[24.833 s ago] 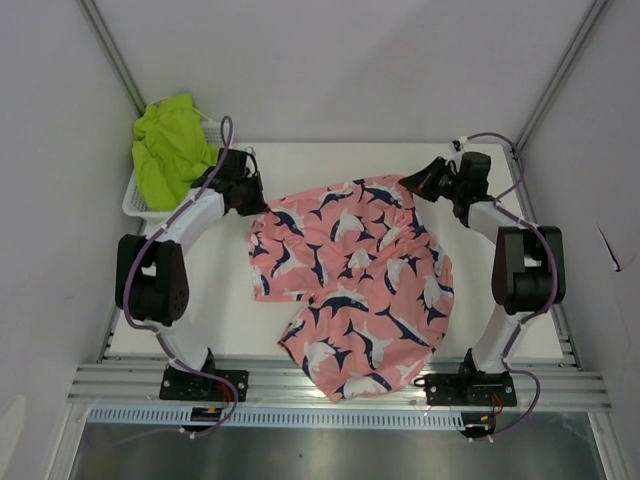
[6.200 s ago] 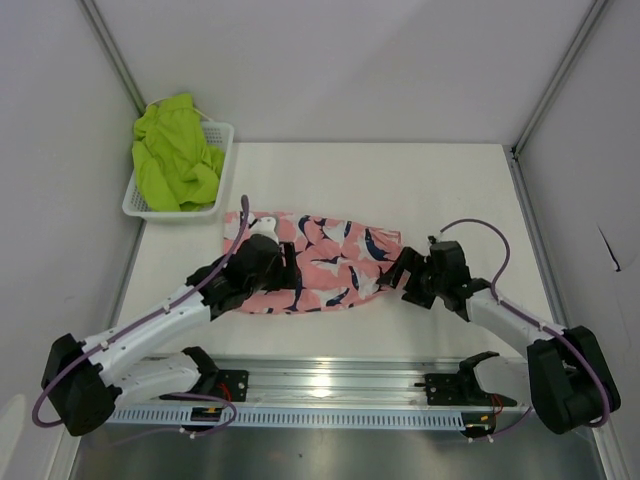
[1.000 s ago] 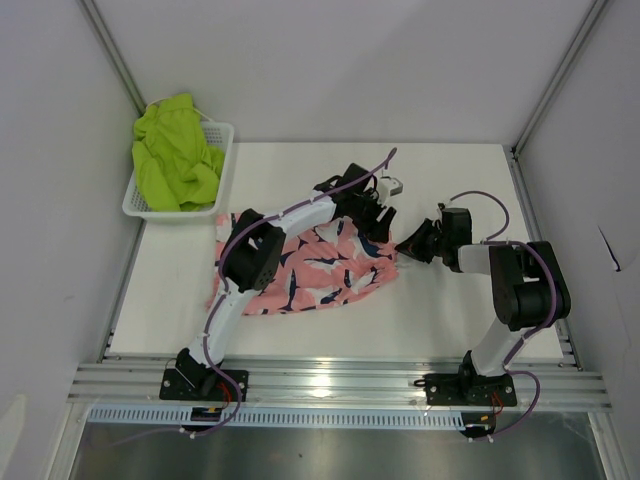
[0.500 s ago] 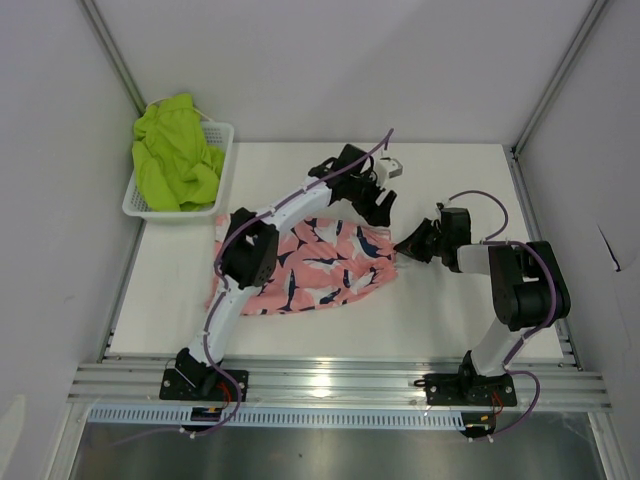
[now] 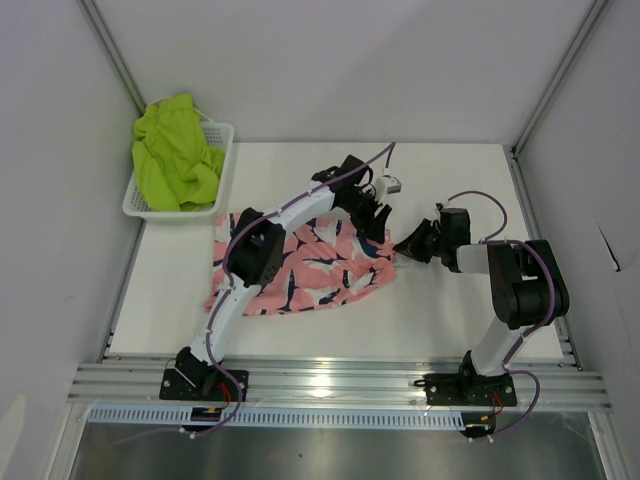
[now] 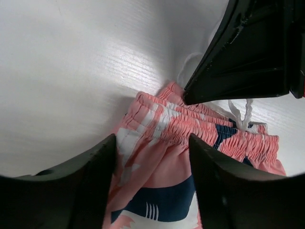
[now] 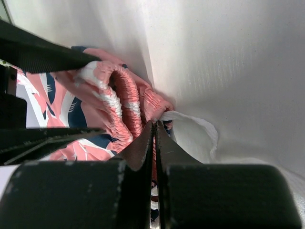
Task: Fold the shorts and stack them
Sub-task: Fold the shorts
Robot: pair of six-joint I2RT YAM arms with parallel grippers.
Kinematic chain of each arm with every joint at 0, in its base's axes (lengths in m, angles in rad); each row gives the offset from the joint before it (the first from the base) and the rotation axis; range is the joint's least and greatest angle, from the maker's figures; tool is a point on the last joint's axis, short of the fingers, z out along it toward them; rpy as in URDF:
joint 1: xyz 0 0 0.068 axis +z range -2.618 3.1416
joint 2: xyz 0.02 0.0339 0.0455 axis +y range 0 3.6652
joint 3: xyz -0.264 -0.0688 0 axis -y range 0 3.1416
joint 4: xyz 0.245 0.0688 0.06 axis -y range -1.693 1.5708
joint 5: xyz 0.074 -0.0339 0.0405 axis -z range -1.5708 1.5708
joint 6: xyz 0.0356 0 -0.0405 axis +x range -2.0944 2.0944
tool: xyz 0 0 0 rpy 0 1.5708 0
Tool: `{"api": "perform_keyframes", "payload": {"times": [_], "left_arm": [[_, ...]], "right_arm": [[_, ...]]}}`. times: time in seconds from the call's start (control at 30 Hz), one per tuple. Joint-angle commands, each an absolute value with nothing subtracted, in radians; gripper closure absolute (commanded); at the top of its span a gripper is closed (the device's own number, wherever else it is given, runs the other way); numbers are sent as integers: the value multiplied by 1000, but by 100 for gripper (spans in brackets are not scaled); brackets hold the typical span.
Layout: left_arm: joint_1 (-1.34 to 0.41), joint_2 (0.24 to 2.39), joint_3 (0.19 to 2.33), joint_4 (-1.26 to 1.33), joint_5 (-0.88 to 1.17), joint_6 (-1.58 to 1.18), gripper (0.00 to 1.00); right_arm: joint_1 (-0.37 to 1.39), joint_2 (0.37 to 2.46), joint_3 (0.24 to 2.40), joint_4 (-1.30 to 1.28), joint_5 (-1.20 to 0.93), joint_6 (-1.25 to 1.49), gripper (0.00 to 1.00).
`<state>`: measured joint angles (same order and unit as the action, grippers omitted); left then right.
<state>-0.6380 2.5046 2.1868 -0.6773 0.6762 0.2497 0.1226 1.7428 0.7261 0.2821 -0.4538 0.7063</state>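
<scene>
The pink shark-print shorts (image 5: 310,265) lie folded in a long strip across the middle of the table. My right gripper (image 5: 402,248) is at their right end, shut on the gathered waistband (image 7: 126,95), with pink fabric pinched between its fingers (image 7: 155,125). My left gripper (image 5: 380,224) reaches over from the far side to that same end. It stands open, its fingers astride the waistband (image 6: 167,124) without pinching it (image 6: 151,143). The lime green shorts (image 5: 175,150) sit bunched in the basket at the back left.
The white mesh basket (image 5: 160,212) stands in the back left corner, against the left wall. My right gripper's black body (image 6: 248,52) is close beside the left gripper. A white drawstring (image 6: 245,114) lies on the waistband. Bare white table (image 5: 450,180) surrounds the shorts.
My left gripper lifted away from the shorts' right end half a second ago and has come back down over the waistband. The right gripper has kept its grip and place.
</scene>
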Motion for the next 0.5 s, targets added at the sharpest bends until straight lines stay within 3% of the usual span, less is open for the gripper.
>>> {"api": "perform_keyframes", "payload": {"times": [0.0, 0.07, 0.17, 0.47], "left_arm": [[-632, 2514, 2241, -684, 732, 275, 38], [-634, 2519, 2241, -681, 742, 273, 52], [-635, 2519, 2241, -683, 747, 276, 65], [-672, 2523, 2250, -704, 683, 308, 75]], "right_arm": [[129, 1750, 752, 311, -462, 698, 100], [129, 1750, 752, 311, -462, 698, 100], [129, 1749, 752, 313, -459, 698, 100], [135, 1743, 752, 333, -453, 698, 100]]}}
